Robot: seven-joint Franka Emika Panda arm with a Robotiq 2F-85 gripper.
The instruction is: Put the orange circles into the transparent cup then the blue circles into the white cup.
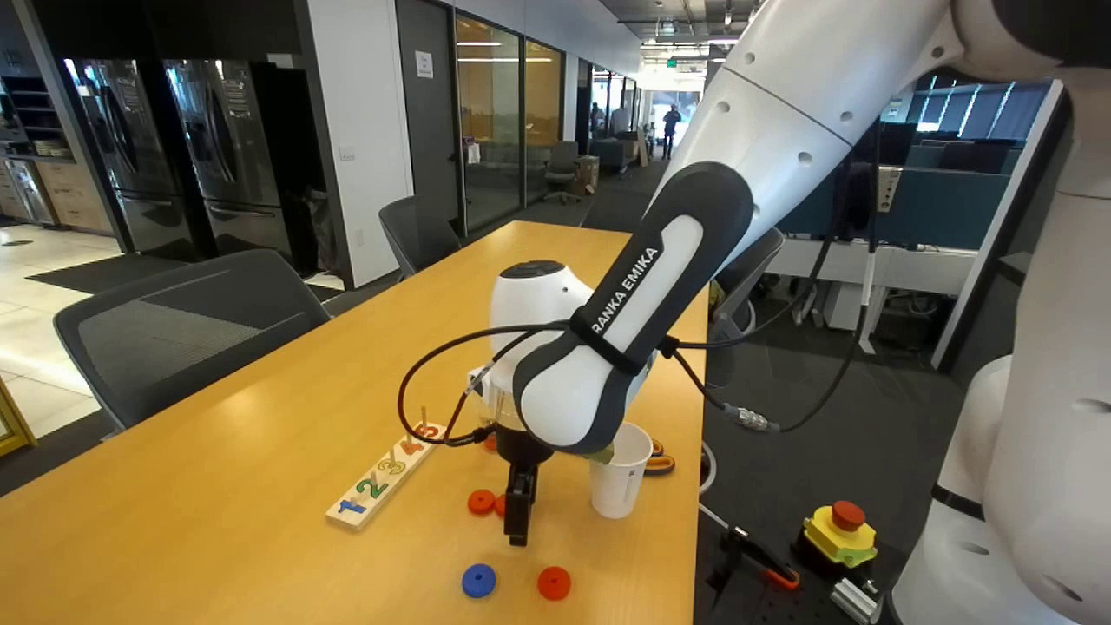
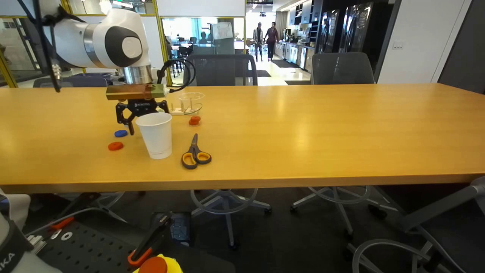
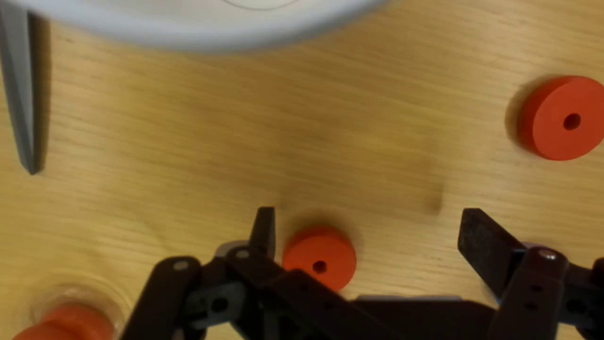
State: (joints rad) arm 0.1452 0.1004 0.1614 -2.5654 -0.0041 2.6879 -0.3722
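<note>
The claw (image 3: 368, 212) is spread wide, low in the wrist view — one orange circle (image 3: 325, 254) shows in its gap, and another orange circle (image 3: 566, 120) lies at upper right. In an exterior view, left of the middle, are the white cup (image 2: 155, 138), a blue circle (image 2: 121, 133) and the transparent cup (image 2: 192, 108) — with orange circles (image 2: 194, 121) inside.

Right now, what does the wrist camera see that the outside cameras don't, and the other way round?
Wrist view only: a curved line inside the white cup.
Exterior views only: the numbered board, the scissors' handles and mesh chairs.
Shared by all: the white cup, orange circles, the tabletop and the gripper, its open jaws clearest in the wrist view.
</note>
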